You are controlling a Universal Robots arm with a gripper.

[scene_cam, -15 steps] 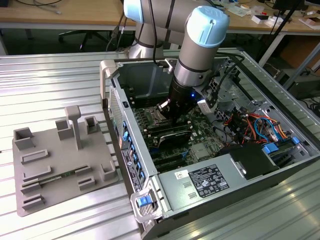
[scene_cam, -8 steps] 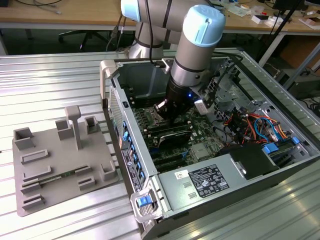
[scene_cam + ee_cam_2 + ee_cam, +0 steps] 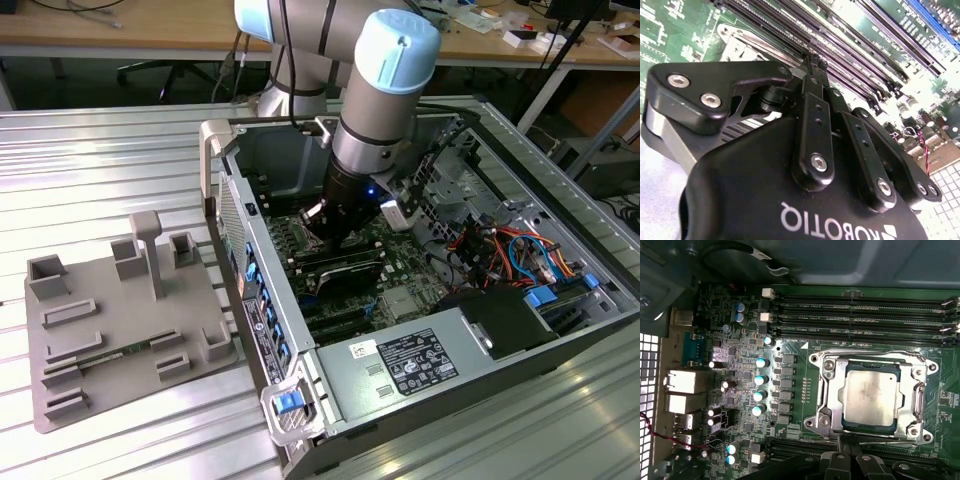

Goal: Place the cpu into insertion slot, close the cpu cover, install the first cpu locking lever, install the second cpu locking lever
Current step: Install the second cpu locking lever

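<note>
Ribbed metal bench [image 3: 120, 160], open PC case [image 3: 300, 420] on top, arm reaching inside. Gripper [image 3: 847, 442] right at the socket's near edge, fingertips pinched together in the second wrist view; cannot tell whether a lever wire sits between them. Cpu [image 3: 871, 399] seated flat in the insertion slot [image 3: 870, 365], cpu cover [image 3: 827, 390] apparently folded down over its edges. Looks like lever work, judging by position.

Doing it well: keep tips on the thin locking lever [image 3: 890, 438] only, off the chip top. Sweep low and parallel to the board, press down before tucking under the hook. Watch the cover for lifting.

Obstacles, near to far:
- memory slots [image 3: 790, 447] just beside the fingers, little side room
- capacitors [image 3: 760, 380] beyond the socket, tall enough to clip
- more memory slots [image 3: 860, 315] along the far edge
- loose cables [image 3: 500, 250] toward the exterior view's right
- grey fixture tray [image 3: 110, 320] on the bench, well apart
- wooden desks [image 3: 120, 25] behind, irrelevant
</note>
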